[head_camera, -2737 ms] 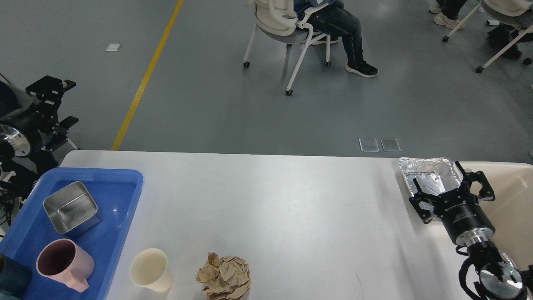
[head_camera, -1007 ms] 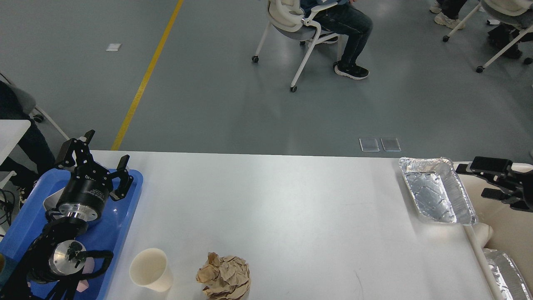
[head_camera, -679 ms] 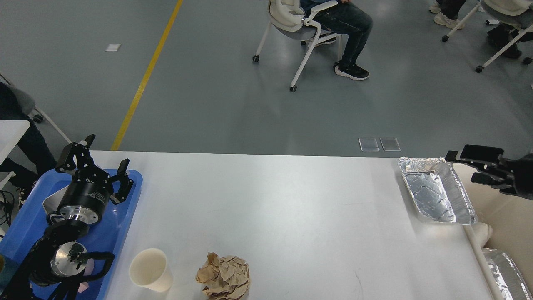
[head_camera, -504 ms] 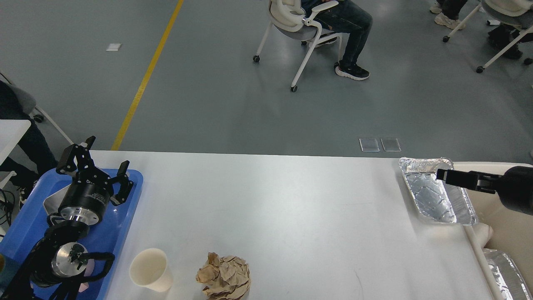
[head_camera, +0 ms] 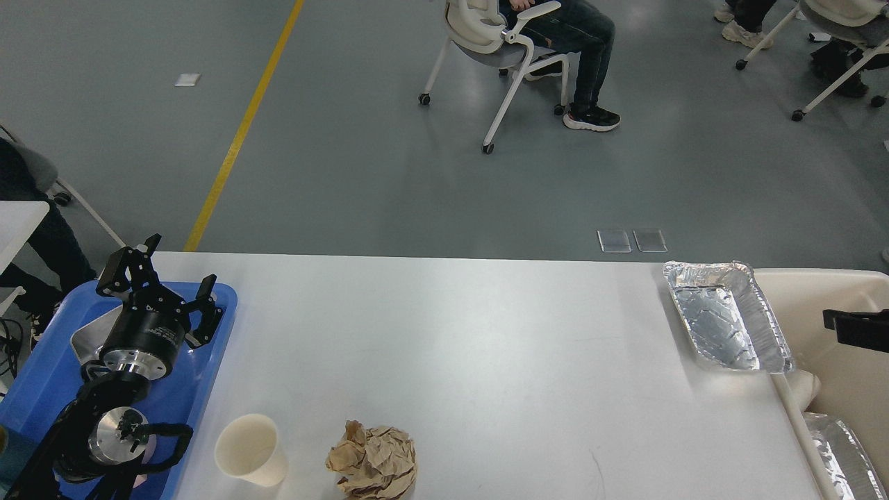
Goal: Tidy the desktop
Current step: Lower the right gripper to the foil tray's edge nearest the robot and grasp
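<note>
While the left arm hangs over the blue tray (head_camera: 208, 347) at the near left, its bulk hides most of what sits inside; only a sliver of a steel container (head_camera: 89, 335) shows beside the wrist. Left gripper (head_camera: 161, 281) points toward the far side, jaws spread wide, nothing between them.

Desktop (head_camera: 451, 361) fills the near half of my view: smooth, white, faintly glossy, rounded at the far left corner. On it, near edge, a cream paper cup (head_camera: 250, 450) stands upright, open mouth up. Just right of it, apart, a crumpled ball of brown paper (head_camera: 373, 460), creased and irregular. Far right, a rectangular foil tray (head_camera: 726, 316), wrinkled and shiny, lies at the table's edge with its right rim by the cream bin (head_camera: 819, 292). A second foil piece (head_camera: 844, 444) shows inside the bin, near right corner.

Beyond the table: grey floor, a yellow line (head_camera: 243, 125), a seated person on a white wheeled chair (head_camera: 500, 48).

Against half a second ago, the right gripper (head_camera: 858, 328) has pulled back from above the foil tray; now only a dark stub shows at the right edge over the bin, and I cannot tell how its jaws stand. Left arm barely shifted. Cup, paper and foil tray unmoved.
</note>
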Tool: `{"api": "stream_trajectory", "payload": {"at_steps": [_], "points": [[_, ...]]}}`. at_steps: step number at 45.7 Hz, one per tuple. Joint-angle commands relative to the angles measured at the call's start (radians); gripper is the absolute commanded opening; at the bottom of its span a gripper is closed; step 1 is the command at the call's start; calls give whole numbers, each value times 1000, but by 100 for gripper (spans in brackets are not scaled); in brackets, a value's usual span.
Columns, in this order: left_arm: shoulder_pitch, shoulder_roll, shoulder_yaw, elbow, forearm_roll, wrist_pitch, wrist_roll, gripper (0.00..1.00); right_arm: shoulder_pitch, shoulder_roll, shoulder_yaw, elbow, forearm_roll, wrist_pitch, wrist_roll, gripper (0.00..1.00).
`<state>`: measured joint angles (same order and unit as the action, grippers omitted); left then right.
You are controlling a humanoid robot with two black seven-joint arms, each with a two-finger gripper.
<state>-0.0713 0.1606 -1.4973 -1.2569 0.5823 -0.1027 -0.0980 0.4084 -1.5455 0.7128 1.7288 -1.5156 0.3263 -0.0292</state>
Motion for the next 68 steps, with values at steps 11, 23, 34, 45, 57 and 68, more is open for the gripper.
{"api": "stream_trajectory", "payload": {"at_steps": [11, 23, 34, 45, 57, 68], "points": [[7, 4, 0, 1, 2, 11, -2, 97, -2, 53, -67, -14, 9, -1, -3, 100], [22, 0, 2, -1, -1, 6, -109, 97, -13, 226, -102, -212, 386, -78, -28, 100], [22, 0, 3, 1, -2, 9, -98, 97, -37, 396, -277, -405, 727, -262, -29, 100], [16, 14, 95, 1, -2, 11, -71, 97, -28, 516, -289, -443, 879, -358, -81, 100], [10, 13, 97, 1, -2, 15, 11, 97, 21, 544, -288, -557, 1199, -377, -103, 100], [8, 13, 101, 1, -2, 15, 12, 97, 66, 591, -289, -618, 1286, -369, -103, 100]]}}
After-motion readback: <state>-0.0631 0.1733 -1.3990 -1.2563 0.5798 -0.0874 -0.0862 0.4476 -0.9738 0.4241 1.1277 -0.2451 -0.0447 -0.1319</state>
